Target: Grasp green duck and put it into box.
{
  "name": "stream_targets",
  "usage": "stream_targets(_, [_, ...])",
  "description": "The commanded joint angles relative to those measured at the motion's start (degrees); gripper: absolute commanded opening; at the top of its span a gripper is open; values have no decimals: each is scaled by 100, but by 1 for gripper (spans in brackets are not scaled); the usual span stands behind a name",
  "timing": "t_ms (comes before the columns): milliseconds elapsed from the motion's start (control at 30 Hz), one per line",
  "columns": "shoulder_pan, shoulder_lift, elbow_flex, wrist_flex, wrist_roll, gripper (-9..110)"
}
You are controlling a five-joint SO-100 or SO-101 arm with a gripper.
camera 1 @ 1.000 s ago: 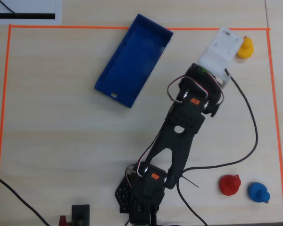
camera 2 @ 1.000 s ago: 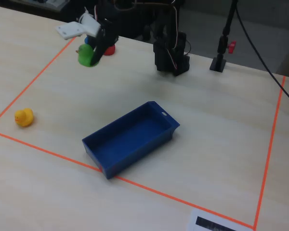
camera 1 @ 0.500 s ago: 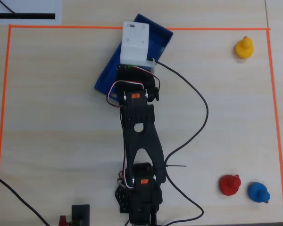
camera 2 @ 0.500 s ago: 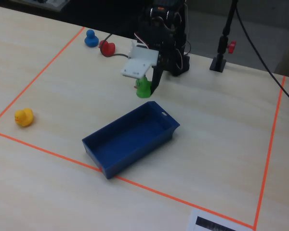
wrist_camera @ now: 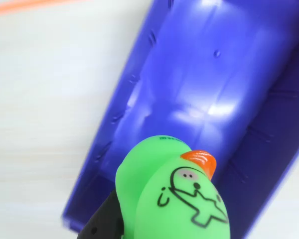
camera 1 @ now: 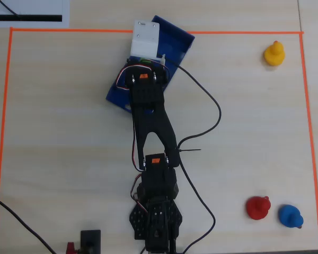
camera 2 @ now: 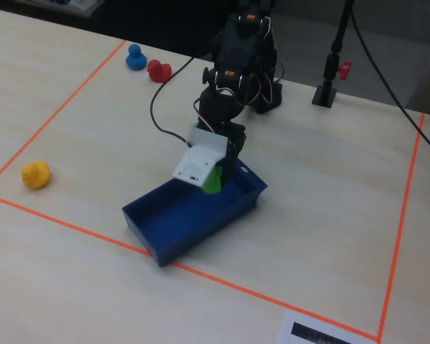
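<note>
Four ducks are in sight — one green, one yellow, one red, one blue — along with one box and one arm. The gripper is clamped on the green duck, holding it above the inside of the box, near its middle. In the wrist view the green duck fills the lower middle, orange beak up, with the box floor behind it. In the overhead view the box lies at 12 o'clock from the arm's base and the white wrist block covers the duck. The yellow duck sits well apart at about 2 o'clock, while the red duck and blue duck stand close together — near 3 o'clock. One orange tape line frames the table.
</note>
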Motion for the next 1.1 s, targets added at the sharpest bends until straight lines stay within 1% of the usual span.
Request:
stream_targets(0, [176, 88, 193, -62, -114, 6])
stream_targets(67, [176, 88, 264, -9, -167, 10])
stream_targets(167, [237, 79, 431, -62, -404, 14])
stream_targets(267, [325, 97, 466, -70, -510, 15])
stream_targets(433, [475, 325, 404, -70, -510, 20])
stream_targets(533, [659, 817, 316, -70, -519, 17])
stream_targets(600, [800, 1450, 325, -149, -466, 10])
stream_targets(667, [949, 2276, 536, -176, -448, 0])
stream_targets(733, [1063, 3252, 1134, -176, -492, 0])
stream_targets(833, [1143, 4948, 2777, -308, -615, 0])
stream_targets(933, [1090, 6697, 4737, -290, -1283, 0])
stream_targets(1000, [949, 7866, 5880, -53, -1564, 0])
stream_targets(1067, [765, 8666, 6636, 413, -1758, 0])
